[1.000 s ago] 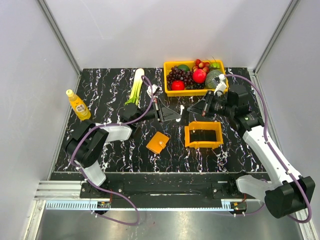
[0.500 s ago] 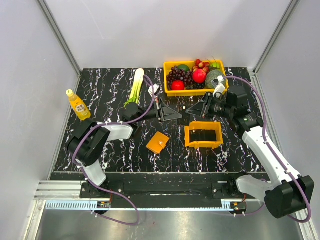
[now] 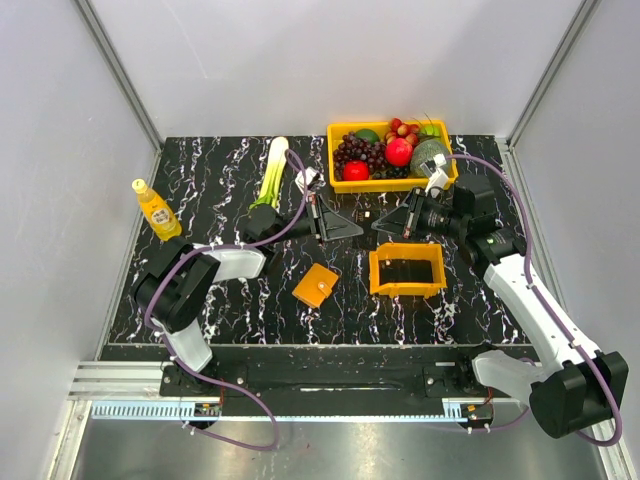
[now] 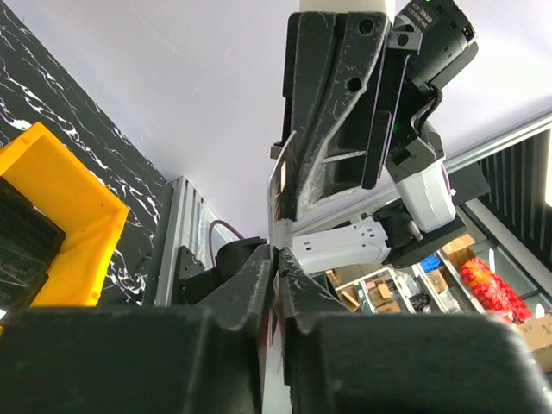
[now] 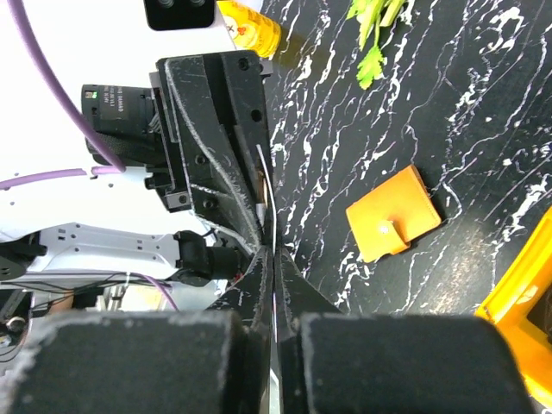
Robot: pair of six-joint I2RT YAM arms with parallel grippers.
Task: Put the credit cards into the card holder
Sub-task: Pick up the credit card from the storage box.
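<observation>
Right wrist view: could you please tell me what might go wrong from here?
1. The credit card appears pinched edge-on in mid-air by the jaws of both the left gripper and the right gripper; an ill-timed release could drop or bend it.
2. The card holder lies shut, so no slot is exposed yet.

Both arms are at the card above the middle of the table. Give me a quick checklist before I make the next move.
1. Right end effector grips the credit card: ok, its fingers are shut on the thin edge.
2. Left end effector grips the same card: ok, shut on it too, so one must release first.
3. Card holder open for insertion: not ok, it lies closed, snap up.
4. Card holder unobstructed: ok, nothing lies on it and the orange tray sits apart.
5. Remaining cards located: cannot tell, the tray's contents look dark.
</observation>
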